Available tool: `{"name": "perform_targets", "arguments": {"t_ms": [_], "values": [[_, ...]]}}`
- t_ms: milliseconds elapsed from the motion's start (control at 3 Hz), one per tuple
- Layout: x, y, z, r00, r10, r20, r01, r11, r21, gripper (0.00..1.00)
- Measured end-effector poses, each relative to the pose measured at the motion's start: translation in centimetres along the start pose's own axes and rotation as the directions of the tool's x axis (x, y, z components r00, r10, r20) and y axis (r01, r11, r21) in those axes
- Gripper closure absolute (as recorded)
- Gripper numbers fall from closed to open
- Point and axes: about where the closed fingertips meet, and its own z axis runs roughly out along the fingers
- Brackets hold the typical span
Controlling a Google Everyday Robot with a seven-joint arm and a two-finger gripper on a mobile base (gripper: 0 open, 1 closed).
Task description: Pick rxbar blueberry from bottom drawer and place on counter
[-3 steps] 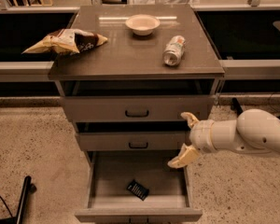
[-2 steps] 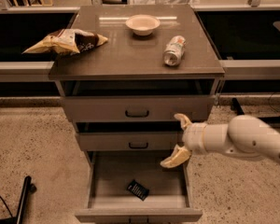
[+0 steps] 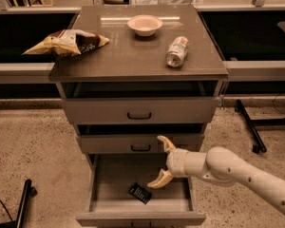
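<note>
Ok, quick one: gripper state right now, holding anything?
Gripper: jaws open, holding nothing, hovering over the open bottom drawer, just above and right of the rxbar blueberry.

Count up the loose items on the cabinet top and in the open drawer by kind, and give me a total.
Chip bag: 1, on the counter
Bowl: 1, on the counter
Can: 1, lying on the counter
rxbar blueberry: 1, in the bottom drawer
Total: 4
The gripper is over the bottom drawer, fingers open, holding nothing.
</note>
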Motion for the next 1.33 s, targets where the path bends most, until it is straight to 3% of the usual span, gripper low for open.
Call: {"name": "perform_targets", "arguments": {"t_ms": [333, 667, 1000, 1333], "values": [[2.6, 0.8, 2.6, 0.998, -0.015, 0.067, 0.017, 0.999, -0.042, 0.0], [2.3, 1.5, 2.7, 0.996, -0.009, 0.093, 0.016, 0.9972, -0.074, 0.0], [3.0, 1.7, 3.3, 0.997, -0.005, 0.081, 0.011, 0.9967, -0.08, 0.0], [7.0, 2.6, 5.7, 1.0, 0.019, 0.01, -0.018, 0.9943, -0.105, 0.0]]}}
